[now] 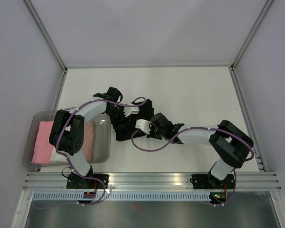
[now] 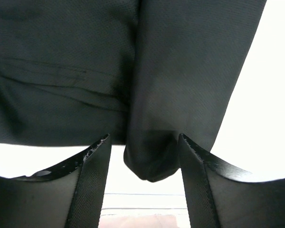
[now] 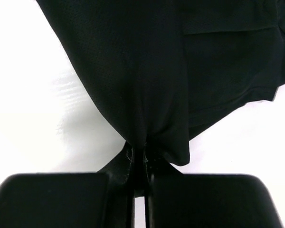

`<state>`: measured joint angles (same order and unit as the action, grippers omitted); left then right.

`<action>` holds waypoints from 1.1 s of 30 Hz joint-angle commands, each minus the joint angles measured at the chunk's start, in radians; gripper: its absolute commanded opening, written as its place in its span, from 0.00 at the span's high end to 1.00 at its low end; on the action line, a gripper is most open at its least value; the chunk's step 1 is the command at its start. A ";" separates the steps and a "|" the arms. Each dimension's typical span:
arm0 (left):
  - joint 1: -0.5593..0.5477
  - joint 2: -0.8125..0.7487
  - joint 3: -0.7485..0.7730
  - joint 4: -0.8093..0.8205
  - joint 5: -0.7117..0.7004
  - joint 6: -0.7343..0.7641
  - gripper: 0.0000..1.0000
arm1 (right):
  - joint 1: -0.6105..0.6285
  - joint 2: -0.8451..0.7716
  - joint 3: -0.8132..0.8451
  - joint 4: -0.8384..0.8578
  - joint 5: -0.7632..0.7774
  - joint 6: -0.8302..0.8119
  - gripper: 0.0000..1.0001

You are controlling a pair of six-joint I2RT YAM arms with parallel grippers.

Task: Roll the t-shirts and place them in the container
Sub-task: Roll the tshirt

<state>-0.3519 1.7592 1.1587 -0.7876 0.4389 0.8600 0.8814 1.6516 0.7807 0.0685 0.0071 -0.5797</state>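
Cloth of black t-shirt [image 3: 133,71] sits clamped in right pincer [image 3: 137,159]; left pincer [image 2: 143,138] stands apart around a fold.

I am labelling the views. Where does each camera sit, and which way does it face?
Top external: above and behind, looking down at the table; left arm and right arm show.
Left wrist: looks along the open left gripper at the black shirt.
Right wrist: looks along the right gripper, shut on the black shirt.
Shared: all three show the black shirt.

Bright even light; wrist views overexposed, fingers [image 2: 80,185] perhaps blurred.
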 commanded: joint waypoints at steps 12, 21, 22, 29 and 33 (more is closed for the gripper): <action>-0.001 -0.256 0.046 -0.121 0.280 0.339 0.23 | -0.173 -0.102 0.115 -0.319 -0.579 0.326 1.00; -0.077 -0.432 -0.149 -0.121 0.258 0.525 0.00 | -0.308 -0.052 0.089 -0.184 -0.825 0.564 1.00; -0.100 -0.446 -0.165 -0.116 0.251 0.513 0.00 | -0.317 -0.046 0.089 -0.174 -0.829 0.573 1.00; -0.182 -0.434 -0.356 0.252 0.008 0.268 0.00 | -0.332 -0.021 0.106 -0.165 -0.835 0.577 1.00; -0.185 -0.374 -0.363 0.370 -0.118 0.215 0.02 | -0.332 -0.033 0.095 -0.173 -0.834 0.570 1.00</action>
<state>-0.5346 1.3510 0.7887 -0.6018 0.4446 1.1614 0.5526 1.6245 0.8715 -0.1452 -0.7727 -0.0154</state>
